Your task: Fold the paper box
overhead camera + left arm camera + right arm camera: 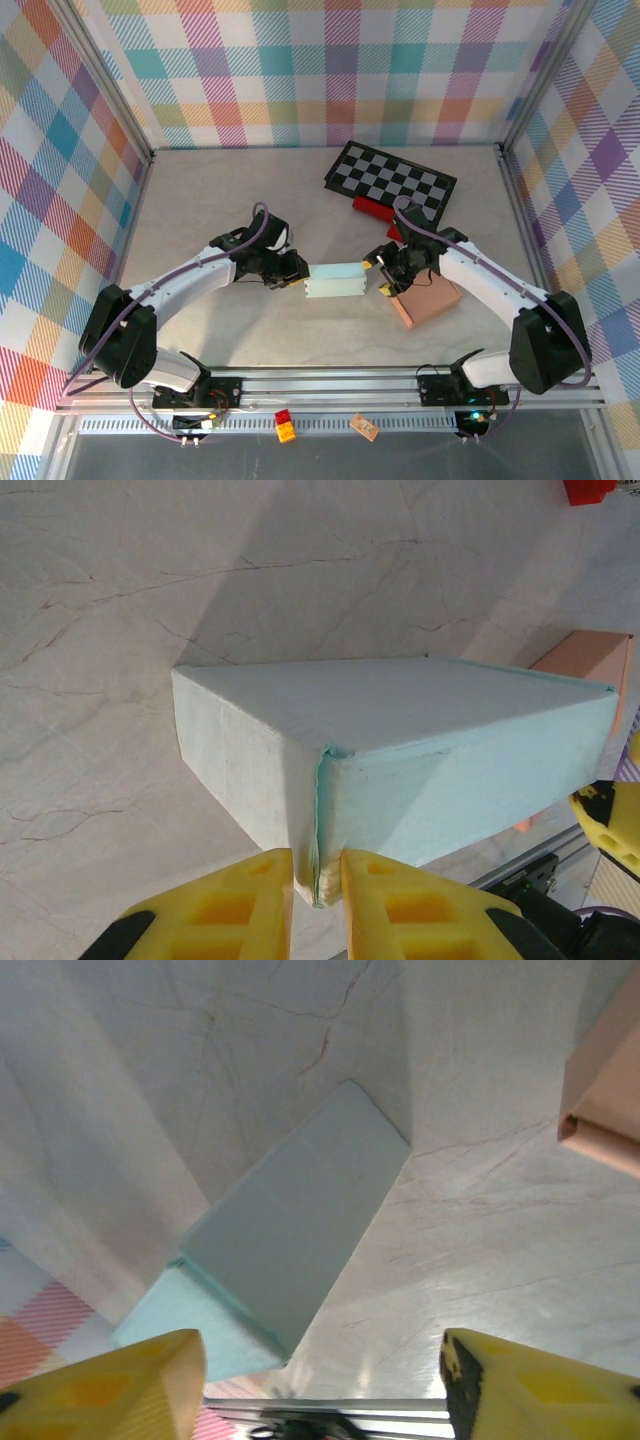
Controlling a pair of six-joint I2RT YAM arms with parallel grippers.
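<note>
The paper box (335,281) is a pale teal closed carton held up off the table between the two arms. My left gripper (297,277) is at its left end. In the left wrist view the yellow fingers (255,905) pinch the box's (400,740) near corner seam, so the left gripper (318,900) is shut on it. My right gripper (386,275) hovers just off the box's right end, apart from it. In the right wrist view the box (290,1230) lies ahead and to the left, and the right gripper (320,1390) stands open with only bare table between its fingers.
A pink box (428,300) lies under the right arm, close to the right gripper, and shows as a pink box (605,1090) at the right wrist view's upper right. A checkerboard (390,178) and a red block (375,208) sit behind. Plaid walls close in three sides.
</note>
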